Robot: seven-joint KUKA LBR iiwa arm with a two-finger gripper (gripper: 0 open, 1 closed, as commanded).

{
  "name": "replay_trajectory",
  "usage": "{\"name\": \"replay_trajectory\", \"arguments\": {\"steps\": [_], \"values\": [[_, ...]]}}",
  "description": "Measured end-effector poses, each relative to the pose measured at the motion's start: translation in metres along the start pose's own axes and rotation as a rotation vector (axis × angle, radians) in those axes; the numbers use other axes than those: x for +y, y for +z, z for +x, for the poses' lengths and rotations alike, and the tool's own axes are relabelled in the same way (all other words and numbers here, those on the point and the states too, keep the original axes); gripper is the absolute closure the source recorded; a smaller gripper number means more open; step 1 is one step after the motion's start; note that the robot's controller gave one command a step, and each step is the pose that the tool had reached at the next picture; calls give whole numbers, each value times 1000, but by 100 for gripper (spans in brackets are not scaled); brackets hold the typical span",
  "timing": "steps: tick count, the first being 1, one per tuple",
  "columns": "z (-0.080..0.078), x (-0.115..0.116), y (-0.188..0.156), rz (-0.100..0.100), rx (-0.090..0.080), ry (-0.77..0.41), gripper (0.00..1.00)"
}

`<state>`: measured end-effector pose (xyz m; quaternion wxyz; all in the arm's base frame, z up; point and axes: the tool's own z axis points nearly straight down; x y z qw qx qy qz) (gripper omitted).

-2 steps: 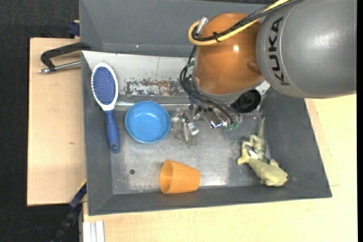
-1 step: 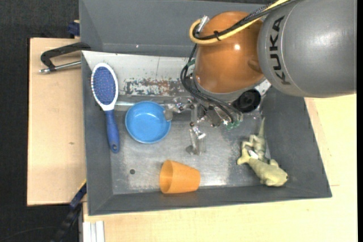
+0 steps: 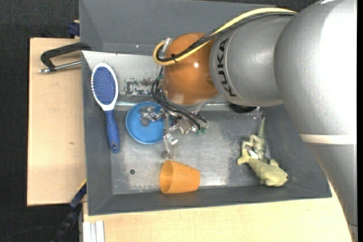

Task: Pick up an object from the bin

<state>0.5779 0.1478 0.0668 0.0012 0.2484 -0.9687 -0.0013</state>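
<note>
My gripper (image 3: 169, 134) hangs low in the middle of the bin, at the right edge of a round blue lid (image 3: 139, 126) that lies flat on the floor. Part of the lid is hidden under the gripper's metal parts. An orange plastic cup (image 3: 179, 177) lies on its side just in front of the gripper, near the bin's front wall. A blue hairbrush (image 3: 106, 100) with a white-rimmed oval head lies along the left wall, handle pointing to the front.
A pale yellow toy animal (image 3: 262, 162) lies at the front right of the bin. The arm and its orange cover hang over the bin's back and right half.
</note>
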Motion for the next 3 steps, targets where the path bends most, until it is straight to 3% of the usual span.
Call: {"name": "replay_trajectory", "arguments": {"steps": [1, 2, 3], "values": [[-1, -1, -5, 1, -6, 2, 100], [-6, -7, -103, 6, -17, 5, 100], [-4, -5, -273, 7, -18, -39, 100]]}}
